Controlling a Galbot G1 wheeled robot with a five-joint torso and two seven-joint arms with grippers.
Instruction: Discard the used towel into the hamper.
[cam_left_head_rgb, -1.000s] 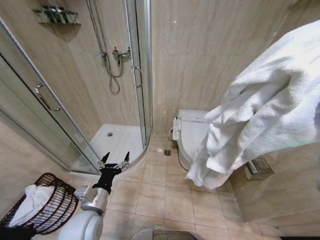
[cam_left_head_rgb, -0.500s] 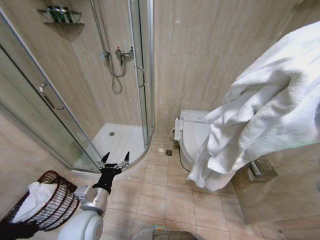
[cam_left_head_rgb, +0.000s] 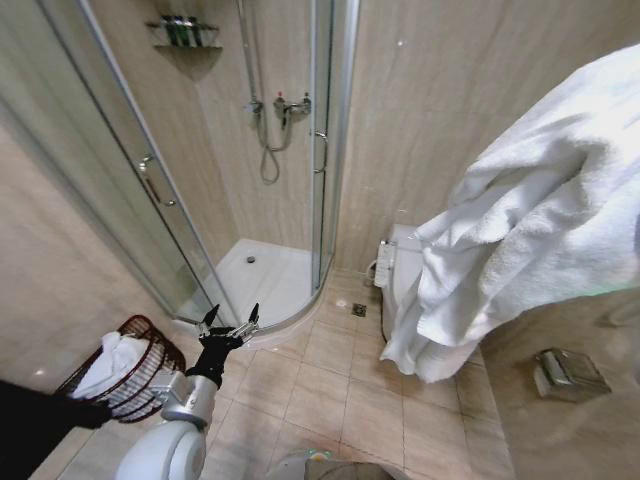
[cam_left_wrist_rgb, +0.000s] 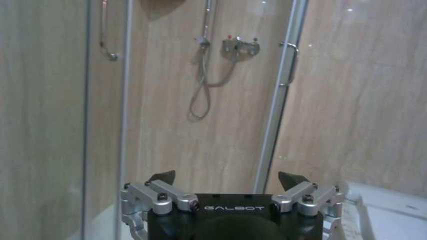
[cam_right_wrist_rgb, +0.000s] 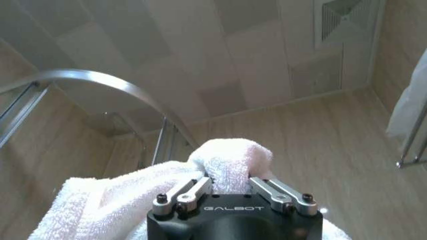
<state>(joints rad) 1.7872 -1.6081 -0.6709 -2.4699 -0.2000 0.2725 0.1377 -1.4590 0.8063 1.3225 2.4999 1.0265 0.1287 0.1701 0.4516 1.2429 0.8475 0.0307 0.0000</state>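
Towel (cam_left_head_rgb: 540, 210) fills the right side of the head view: thick, white, looped terry cloth, bunched into heavy folds and hanging down in a rounded lump in front of the toilet (cam_left_head_rgb: 402, 262). In the right wrist view the right gripper (cam_right_wrist_rgb: 229, 186) is clamped on it, a knob of white cloth (cam_right_wrist_rgb: 230, 160) pinched between the two metal fingers and more of it spilling down beside the wrist, with the ceiling and a curved shower rail above.

The hamper (cam_left_head_rgb: 135, 370) stands on the tiled floor at the lower left of the head view, against the wall and just outside the glass shower enclosure (cam_left_head_rgb: 230, 190). It is a round, dark red-brown openwork basket that narrows toward its base, and another white towel (cam_left_head_rgb: 118, 358) already lies inside, showing above the rim and through the weave. The held towel is well apart from it, across the floor on the robot's other side.

The left gripper (cam_left_head_rgb: 229, 322) is raised low in front of the robot, near the curved sill of the shower, its dark-tipped fingers spread wide with nothing between them. The left wrist view shows the same spread fingers (cam_left_wrist_rgb: 162, 177) pointing at the shower hose and tap (cam_left_wrist_rgb: 239, 46) on the beige wall.
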